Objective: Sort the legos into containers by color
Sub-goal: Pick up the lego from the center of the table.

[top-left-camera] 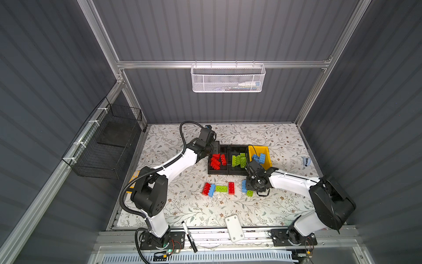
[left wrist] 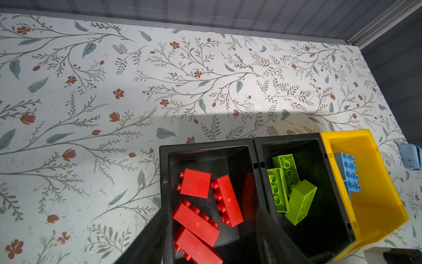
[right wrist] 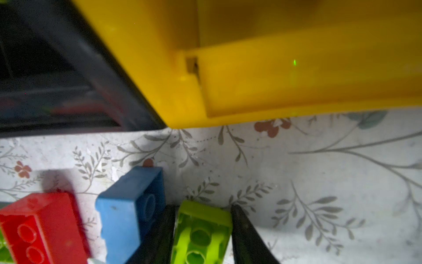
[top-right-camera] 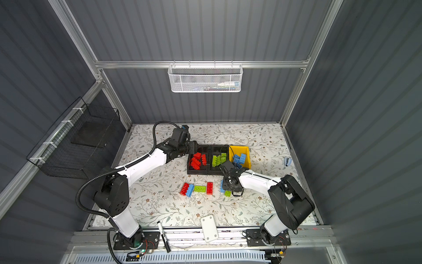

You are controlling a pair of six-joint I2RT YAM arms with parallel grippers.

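Enclosure: dark grey ribbed wall panels on three sides, framed by aluminium posts.

Rear wall, beyond the left claw: a horizontal aluminium crossbar carries a white mesh basket, hung well above the claw.

Side wall, outboard of the left claw and well apart from it: a black wire basket is fixed to a slanting rail with white ties.

Beneath both claws: the counter, covered in a pale sheet printed with grey twigs, green leaves and red flowers. Worn patches show just beside the right claw.

Lighting: from overhead, casting soft shadows on the counter.
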